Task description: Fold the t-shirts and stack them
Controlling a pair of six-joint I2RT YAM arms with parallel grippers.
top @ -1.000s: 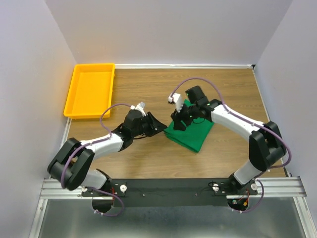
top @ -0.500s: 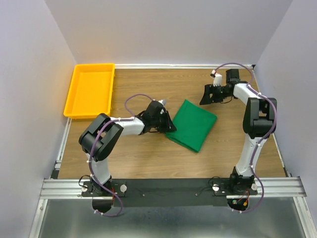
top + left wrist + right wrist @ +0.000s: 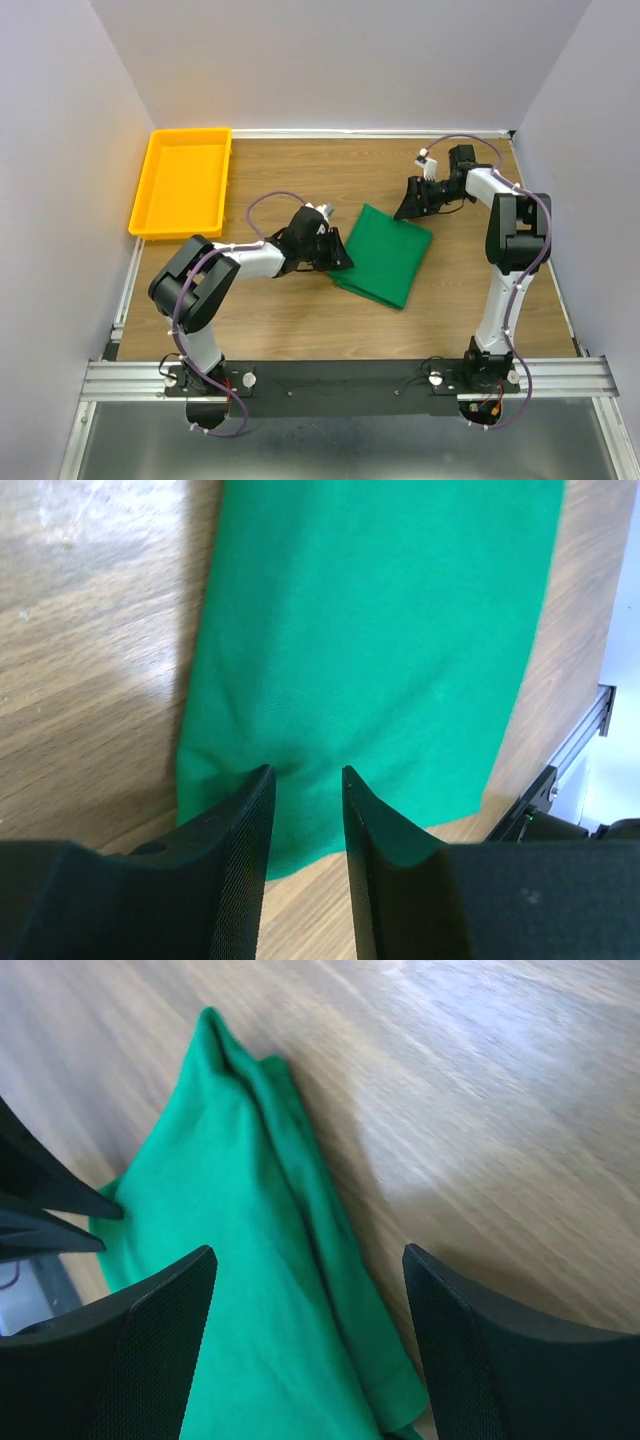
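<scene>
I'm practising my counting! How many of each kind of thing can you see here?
Green t-shirt: 1
Yellow tray: 1
Robot arms: 2
Total: 4

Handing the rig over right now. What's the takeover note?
Left gripper: jaws narrow, tips at the shirt's edge; grip unclear.
Right gripper: open, empty, above the shirt's far edge.
Shirt: lying folded in a rough rectangle mid-table.
Tray: empty, far left.
Done: folding, it seems.
Left: probably tidy the edges, then place the shirt for stacking.
</scene>
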